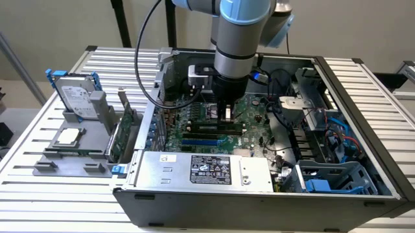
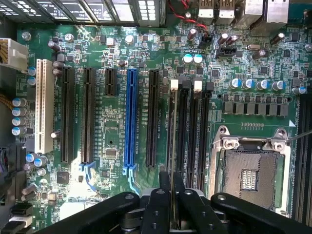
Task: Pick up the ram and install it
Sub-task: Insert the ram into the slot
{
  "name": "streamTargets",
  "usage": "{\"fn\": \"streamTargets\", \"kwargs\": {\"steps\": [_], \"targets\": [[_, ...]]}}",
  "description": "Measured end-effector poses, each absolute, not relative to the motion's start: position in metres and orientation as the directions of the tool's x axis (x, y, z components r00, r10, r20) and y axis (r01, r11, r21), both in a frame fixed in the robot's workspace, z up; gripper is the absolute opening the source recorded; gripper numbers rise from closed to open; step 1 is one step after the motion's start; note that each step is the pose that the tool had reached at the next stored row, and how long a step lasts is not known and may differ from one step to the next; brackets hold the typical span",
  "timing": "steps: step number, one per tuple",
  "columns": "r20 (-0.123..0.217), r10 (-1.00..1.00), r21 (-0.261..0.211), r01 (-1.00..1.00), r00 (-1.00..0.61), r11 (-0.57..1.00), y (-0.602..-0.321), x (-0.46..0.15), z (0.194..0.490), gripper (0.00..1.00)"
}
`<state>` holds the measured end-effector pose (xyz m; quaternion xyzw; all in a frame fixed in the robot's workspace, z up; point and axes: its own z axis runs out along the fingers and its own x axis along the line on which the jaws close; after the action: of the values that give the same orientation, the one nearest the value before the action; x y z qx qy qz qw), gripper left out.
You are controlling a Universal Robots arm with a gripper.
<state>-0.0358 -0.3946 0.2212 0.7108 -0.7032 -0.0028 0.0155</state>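
Inside the open computer case (image 1: 363, 121), my gripper (image 1: 227, 115) hangs low over the motherboard (image 1: 194, 114). It is shut on the ram (image 1: 228, 118), which it holds on edge. In the wrist view the ram (image 2: 173, 136) appears as a thin pale line running out from between the black fingers (image 2: 162, 195) of my gripper (image 2: 171, 184). It lies along the black memory slots (image 2: 181, 126) with white end clips (image 2: 174, 85). Whether it touches a slot cannot be told.
A blue expansion slot (image 2: 130, 117) and the open CPU socket (image 2: 251, 170) flank the memory slots. The power supply (image 1: 207, 170) sits at the case front, with cables and drive bays (image 1: 324, 126) at the exterior view's right. Outside, a grey holder (image 1: 71, 155) carries a hard drive (image 1: 75, 97) and a green expansion card (image 1: 123, 131).
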Motion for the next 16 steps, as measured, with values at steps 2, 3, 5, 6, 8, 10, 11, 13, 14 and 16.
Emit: {"fn": "streamTargets", "kwargs": {"steps": [2, 3, 5, 6, 8, 10, 11, 13, 14, 16], "targets": [[0.019, -1.000, 0.026, -1.000, 0.011, -0.010, -0.3946, -0.0359, 0.2209, 0.00], [0.020, -1.000, 0.026, -1.000, 0.011, -0.010, -0.3946, -0.0360, 0.2209, 0.00], [0.021, -1.000, 0.026, -1.000, 0.011, -0.010, -0.3944, -0.0360, 0.2207, 0.00], [0.021, -1.000, 0.026, -1.000, 0.011, -0.010, -0.3943, -0.0360, 0.2207, 0.00], [0.023, -1.000, 0.026, -1.000, 0.011, -0.010, -0.3939, -0.0360, 0.2207, 0.00], [0.024, -1.000, 0.026, -1.000, 0.011, -0.010, -0.3936, -0.0360, 0.2207, 0.00], [0.025, -1.000, 0.026, -1.000, 0.011, -0.010, -0.3935, -0.0360, 0.2207, 0.00], [0.027, -1.000, 0.026, -1.000, 0.011, -0.010, -0.3933, -0.0361, 0.2207, 0.00], [0.028, -1.000, 0.026, -1.000, 0.011, -0.010, -0.3932, -0.0361, 0.2207, 0.00], [0.030, -0.999, 0.026, -1.000, 0.011, -0.010, -0.3931, -0.0362, 0.2207, 0.00]]}}
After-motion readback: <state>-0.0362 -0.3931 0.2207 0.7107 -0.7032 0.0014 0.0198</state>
